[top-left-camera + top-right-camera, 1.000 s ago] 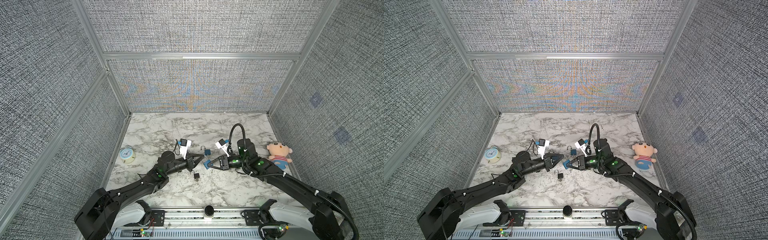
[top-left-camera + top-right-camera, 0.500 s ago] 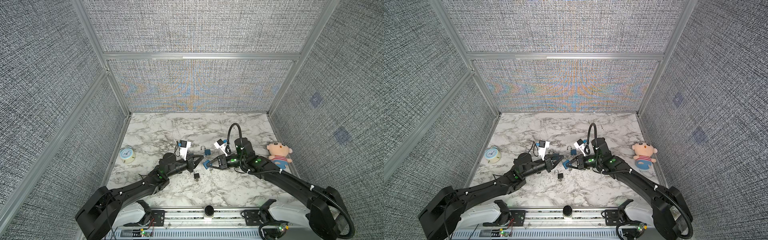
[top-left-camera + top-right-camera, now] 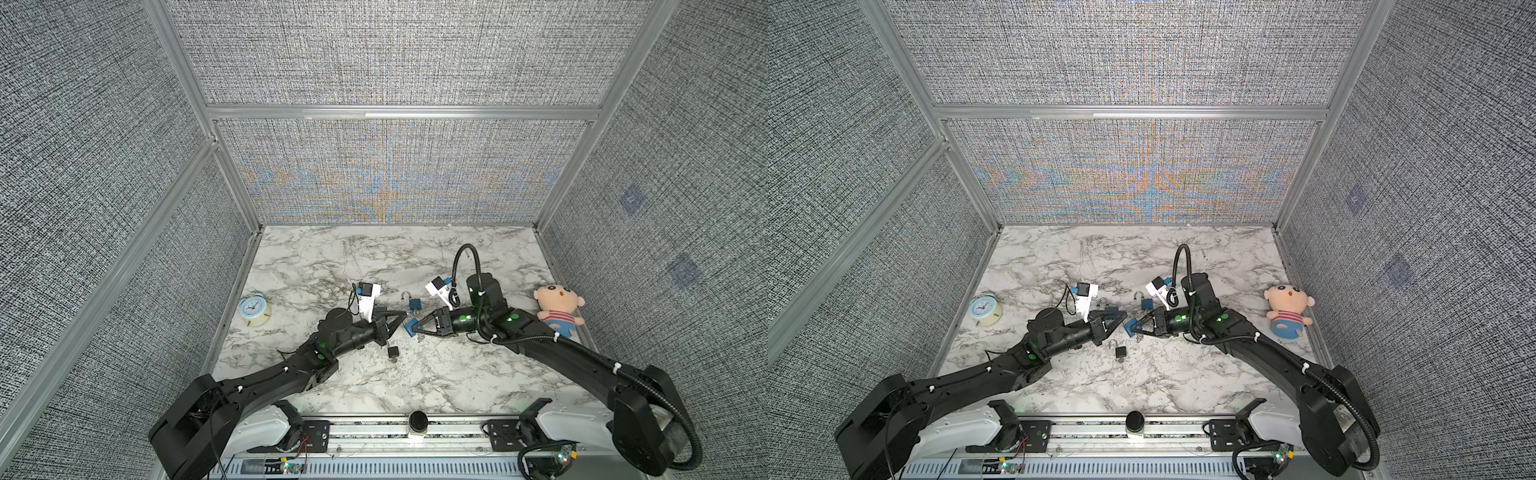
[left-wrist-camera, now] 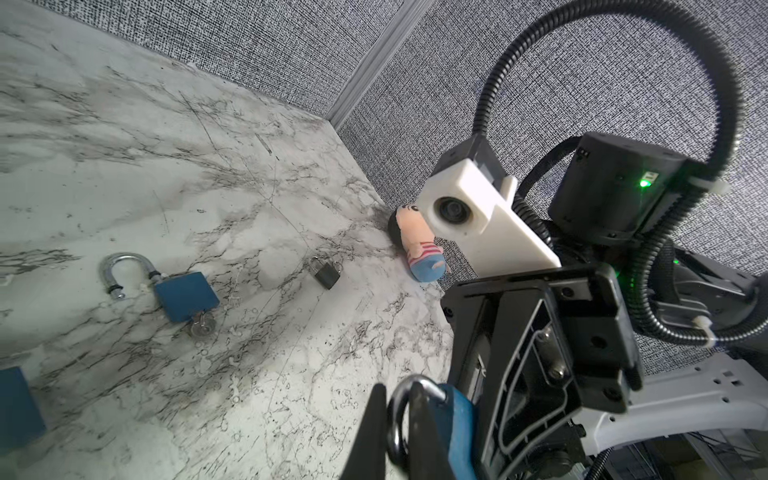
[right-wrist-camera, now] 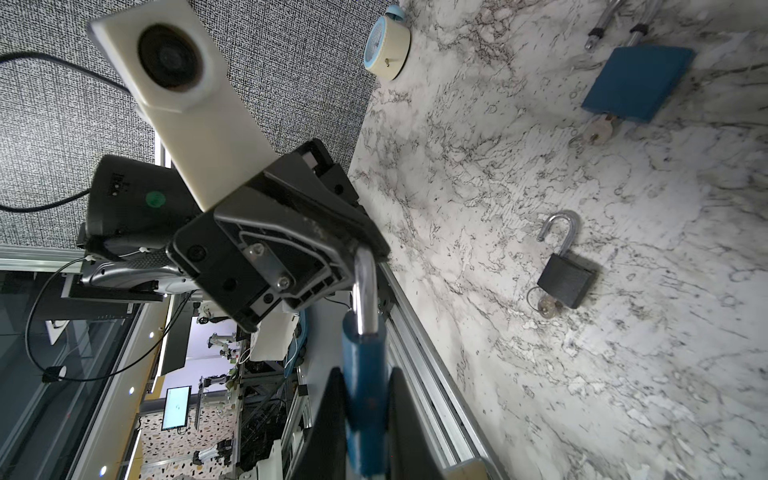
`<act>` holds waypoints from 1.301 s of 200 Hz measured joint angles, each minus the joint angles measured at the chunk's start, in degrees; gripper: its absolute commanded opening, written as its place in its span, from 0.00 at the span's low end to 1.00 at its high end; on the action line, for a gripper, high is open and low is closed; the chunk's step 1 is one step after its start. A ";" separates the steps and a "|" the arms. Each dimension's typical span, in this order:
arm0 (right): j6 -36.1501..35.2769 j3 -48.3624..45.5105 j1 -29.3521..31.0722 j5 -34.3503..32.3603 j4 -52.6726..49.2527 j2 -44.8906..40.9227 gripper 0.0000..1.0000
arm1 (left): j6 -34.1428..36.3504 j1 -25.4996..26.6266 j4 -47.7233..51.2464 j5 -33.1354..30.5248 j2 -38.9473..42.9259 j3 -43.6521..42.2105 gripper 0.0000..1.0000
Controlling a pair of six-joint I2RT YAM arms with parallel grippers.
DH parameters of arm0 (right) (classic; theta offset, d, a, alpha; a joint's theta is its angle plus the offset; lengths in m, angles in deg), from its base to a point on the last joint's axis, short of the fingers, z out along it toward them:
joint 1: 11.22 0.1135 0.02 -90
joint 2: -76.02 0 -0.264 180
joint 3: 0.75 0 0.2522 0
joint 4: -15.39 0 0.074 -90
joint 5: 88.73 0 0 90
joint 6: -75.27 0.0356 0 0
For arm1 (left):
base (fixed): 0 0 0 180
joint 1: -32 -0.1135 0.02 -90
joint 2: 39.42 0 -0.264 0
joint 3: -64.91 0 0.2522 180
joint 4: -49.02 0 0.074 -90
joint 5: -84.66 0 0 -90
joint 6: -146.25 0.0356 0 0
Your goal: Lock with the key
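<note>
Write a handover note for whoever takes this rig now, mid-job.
Left gripper: shut on the shackle of the held lock.
Right gripper: shut on that lock's blue body, off the table.
On the table: blue lock and black lock, shackles open, keys in; second blue lock nearby.
Done: one lock gripped by both grippers.
Left: probably press its shackle home and turn the key; whether it is shut already, and where its key is, I cannot tell.

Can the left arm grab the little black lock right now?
Probably not yet. Nothing covers the black lock, but the left pincer is shut on the blue padlock that the right pincer also holds.
</note>
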 measured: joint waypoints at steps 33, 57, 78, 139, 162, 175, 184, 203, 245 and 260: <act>-0.22 -0.02 -0.04 0.35 1.25 0.02 0.00 | -0.11 0.22 1.18 -1.36 1.25 0.37 0.00; -0.63 -0.92 0.02 0.92 3.82 -0.59 0.00 | 0.59 0.22 3.61 -2.03 3.52 1.03 0.00; -0.83 -2.56 0.09 1.07 7.21 -1.75 0.00 | 2.27 -0.31 7.41 -1.38 5.84 2.32 0.19; 0.24 -7.17 0.17 -5.55 13.03 -4.04 0.00 | 6.27 -5.09 15.45 6.01 8.22 7.23 0.34; 0.26 -7.34 0.63 -6.21 13.53 -4.48 0.00 | 6.29 -6.95 15.34 8.37 7.39 7.26 0.38; 0.31 -7.34 0.74 -6.51 13.90 -4.46 0.00 | 6.27 -7.15 14.93 10.08 6.29 7.48 0.41; 0.50 -7.28 0.76 -6.60 13.92 -4.46 0.00 | 6.27 -7.23 14.56 11.28 5.38 7.78 0.42; 0.50 -6.88 1.01 -6.75 13.94 -4.46 0.00 | 6.25 -7.61 13.09 12.98 3.72 7.93 0.43; 0.48 -6.38 1.55 -6.75 13.92 -4.37 0.00 | 5.99 -8.26 11.15 15.63 1.66 7.87 0.44; 0.46 -6.27 1.70 -6.78 13.90 -4.22 0.00 | 5.84 -8.50 10.64 16.02 1.16 7.85 0.44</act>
